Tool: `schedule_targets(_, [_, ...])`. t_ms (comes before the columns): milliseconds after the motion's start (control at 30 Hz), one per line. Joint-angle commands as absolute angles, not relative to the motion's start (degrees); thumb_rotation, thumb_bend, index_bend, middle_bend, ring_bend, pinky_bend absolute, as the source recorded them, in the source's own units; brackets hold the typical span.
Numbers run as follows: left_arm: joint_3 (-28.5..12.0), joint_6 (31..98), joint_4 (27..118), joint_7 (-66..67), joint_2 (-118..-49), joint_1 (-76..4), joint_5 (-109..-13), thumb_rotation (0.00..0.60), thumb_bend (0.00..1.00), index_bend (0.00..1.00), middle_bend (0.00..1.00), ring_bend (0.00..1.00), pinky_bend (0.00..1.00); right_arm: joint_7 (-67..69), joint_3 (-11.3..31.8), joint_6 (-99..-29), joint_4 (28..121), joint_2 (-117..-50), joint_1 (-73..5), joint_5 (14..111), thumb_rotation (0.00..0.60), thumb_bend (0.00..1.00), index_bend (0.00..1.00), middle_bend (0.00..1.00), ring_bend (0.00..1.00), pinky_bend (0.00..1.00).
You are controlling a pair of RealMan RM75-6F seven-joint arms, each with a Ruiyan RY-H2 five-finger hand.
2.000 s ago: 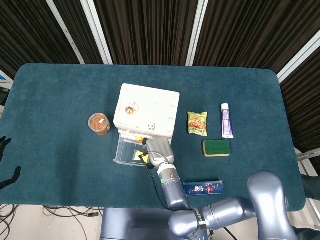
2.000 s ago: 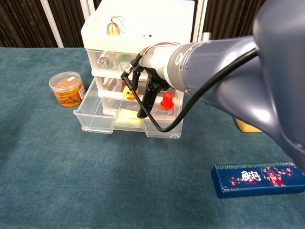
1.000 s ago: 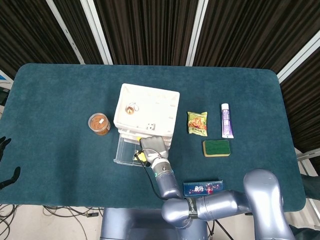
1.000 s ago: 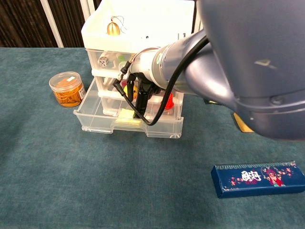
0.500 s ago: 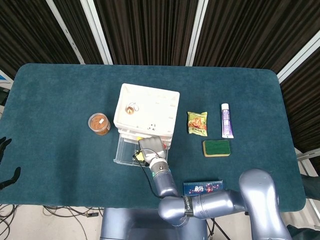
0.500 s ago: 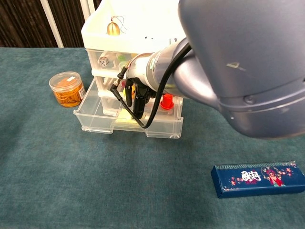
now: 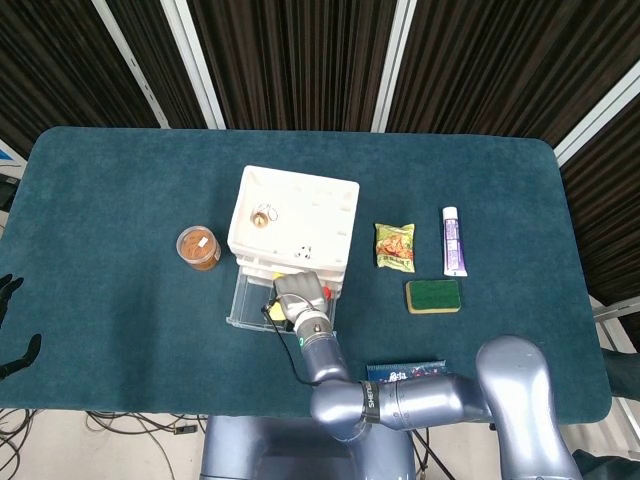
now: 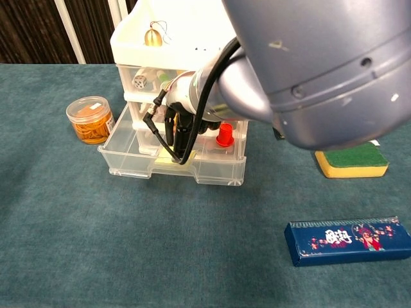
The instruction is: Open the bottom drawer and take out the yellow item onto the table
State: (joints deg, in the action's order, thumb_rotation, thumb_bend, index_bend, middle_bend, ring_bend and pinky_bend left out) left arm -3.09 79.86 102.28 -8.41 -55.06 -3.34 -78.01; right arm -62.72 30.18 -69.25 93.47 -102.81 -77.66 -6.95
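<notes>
- Chest view: the right hand (image 8: 180,131) is seen reaching down into the pulled-out bottom drawer (image 8: 131,165), its dark fingers (image 8: 183,144) pointed down at the yellow item (image 8: 168,158) lying on the drawer floor.
- Whether the fingers are closed on the yellow item or only touching it cannot be told; they are held narrow, close together.
- A black cable (image 8: 157,131) is looped to the left of the hand, over the drawer.
- The drawer is drawn out toward the near side of the white drawer unit (image 8: 192,32), and the yellow item is inside it, near its middle.
- A red piece (image 8: 224,135) is seen in the pulled-out bottom drawer, just right of the hand; a die (image 8: 139,81) is in the top drawer.
- A small bell (image 8: 153,37) is set on top of the unit.
- A jar of orange contents (image 8: 90,119) stands just left of the open drawer.
- A green and yellow sponge (image 8: 351,160) and a blue box (image 8: 347,239) lie to the right on the teal table (image 8: 96,244).
- From the head view, the left hand (image 7: 10,320) is seen at the far left edge, its dark fingers spread and holding nothing.
</notes>
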Motion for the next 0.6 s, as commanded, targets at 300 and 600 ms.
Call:
schedule_targets(300, [-3.1, 79.8, 102.2, -8.6, -55.0, -3.4, -77.8, 0.6, 0.41, 0.04, 0.0, 0.0, 0.0, -63.6, 30.5, -65.4, 89.8, -102.7, -78.6, -10.6, 0.6, 0.0, 0.4, 1.0, 1.0, 1.0])
schedule_targets(600, [-3.2, 79.8, 102.3, -8.7, -55.0, -3.4, -77.7, 0.6, 0.41, 0.04, 0.0, 0.0, 0.0, -62.0, 29.9, -65.4, 89.7, -103.0, -78.6, -9.4, 0.6, 0.02, 0.47, 1.0, 1.0, 1.0])
